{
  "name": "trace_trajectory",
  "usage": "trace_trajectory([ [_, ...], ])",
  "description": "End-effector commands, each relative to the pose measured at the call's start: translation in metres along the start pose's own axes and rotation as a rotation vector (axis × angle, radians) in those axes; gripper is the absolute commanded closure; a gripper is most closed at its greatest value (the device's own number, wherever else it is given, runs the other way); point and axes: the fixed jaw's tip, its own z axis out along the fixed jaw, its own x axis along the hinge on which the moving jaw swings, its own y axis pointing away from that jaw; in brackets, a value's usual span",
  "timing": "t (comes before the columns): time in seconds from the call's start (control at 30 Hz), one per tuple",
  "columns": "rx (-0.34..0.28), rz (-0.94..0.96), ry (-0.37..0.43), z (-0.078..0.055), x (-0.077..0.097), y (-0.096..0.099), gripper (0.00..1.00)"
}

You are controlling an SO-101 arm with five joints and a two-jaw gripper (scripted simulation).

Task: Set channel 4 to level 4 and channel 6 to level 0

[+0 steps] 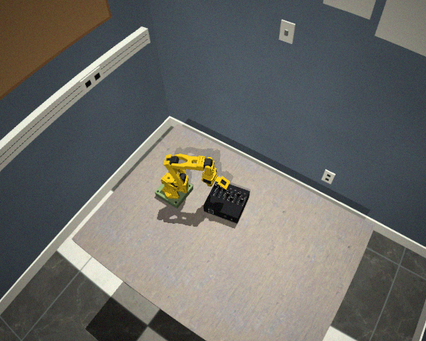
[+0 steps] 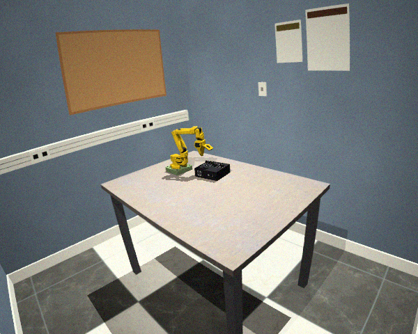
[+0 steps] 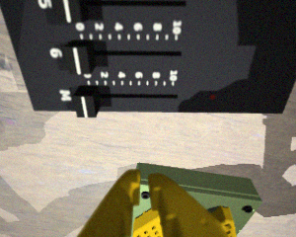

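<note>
The black lighting desk (image 1: 231,205) (image 2: 213,170) (image 3: 153,30) stands on the table next to the arm's base. In the wrist view only its near end shows. The channel 6 fader knob (image 3: 82,57) sits at the 0 end of its slot. The knob of the fader marked M (image 3: 87,101) also sits at the low end, and the channel 5 knob (image 3: 64,10) is cut off at the top. My gripper (image 3: 143,179) (image 1: 209,182) (image 2: 201,152) is shut and empty. It hangs above the table just off the desk's edge and touches no fader. Channel 4 is out of the wrist view.
The arm's green base plate (image 1: 173,197) (image 2: 179,168) (image 3: 207,184) lies right beside the desk. The table's edge and the blue wall are close behind the arm. The rest of the wooden table top (image 1: 242,264) holds nothing else.
</note>
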Motion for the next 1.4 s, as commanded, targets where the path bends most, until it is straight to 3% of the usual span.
trace_trajectory([
  [0.0,0.003,0.037,0.014,0.001,0.002,-0.005,1.0],
  [0.33,0.006,0.285,0.01,-0.001,-0.007,-0.027,1.0],
  [0.6,0.011,0.756,0.001,-0.004,-0.014,-0.073,1.0],
  [0.8,0.016,1.185,-0.009,-0.006,-0.008,-0.119,1.0],
  [0.87,0.016,1.185,-0.009,-0.006,-0.008,-0.119,1.0],
  [1.13,0.023,1.77,-0.024,-0.01,0.02,-0.175,1.0],
  [1.37,0.028,2.151,-0.036,-0.012,0.05,-0.206,1.0],
])
